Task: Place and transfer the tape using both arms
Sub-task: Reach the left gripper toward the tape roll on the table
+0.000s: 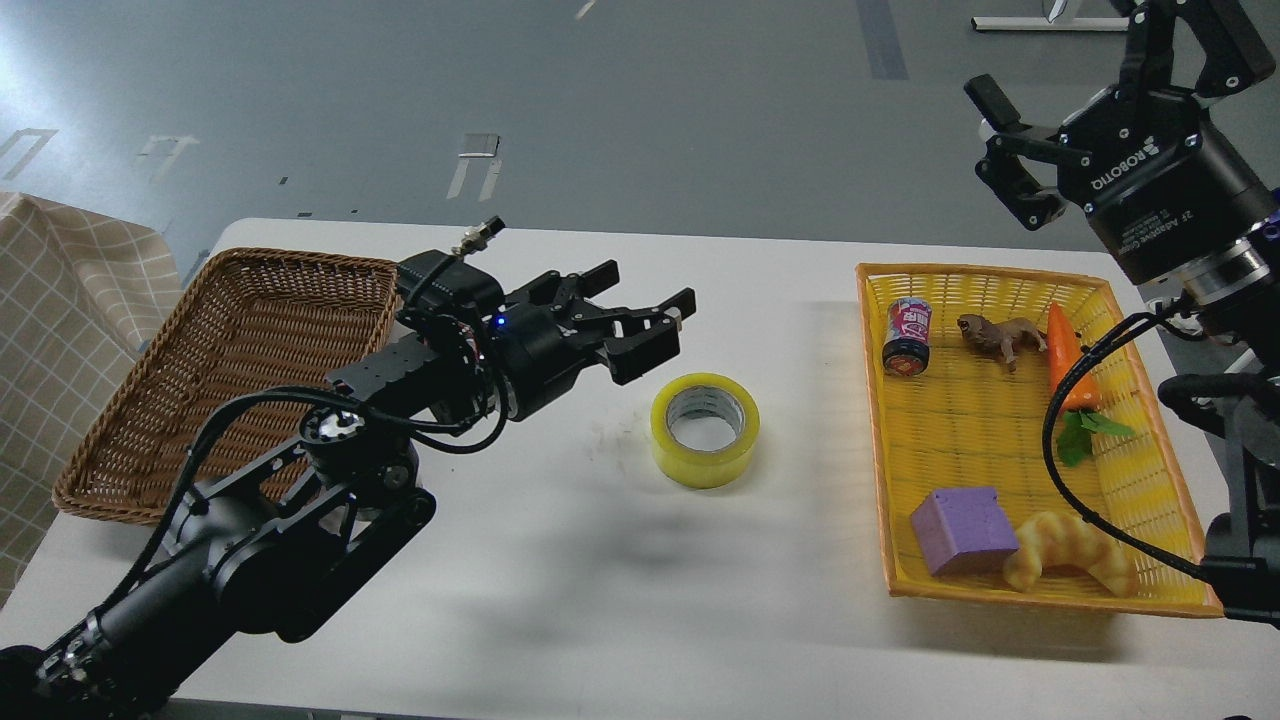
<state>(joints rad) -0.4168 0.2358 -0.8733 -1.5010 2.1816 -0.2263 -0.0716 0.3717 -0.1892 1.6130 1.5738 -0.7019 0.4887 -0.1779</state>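
The yellow tape roll [704, 430] lies flat on the white table [560, 580], near its middle. My left gripper [648, 292] is open and empty. It points right, well above the table, just left of and above the tape, apart from it. My right gripper [1085, 55] is open and empty, raised high at the top right, beyond the yellow basket's far edge; its upper finger runs out of the frame.
A brown wicker basket [150, 400] stands empty at the left. A yellow basket [1150, 500] at the right holds a can [907, 337], a toy animal [1000, 337], a carrot [1066, 360], a purple cube [963, 530] and a croissant [1068, 553]. A checked cloth [50, 330] hangs at far left.
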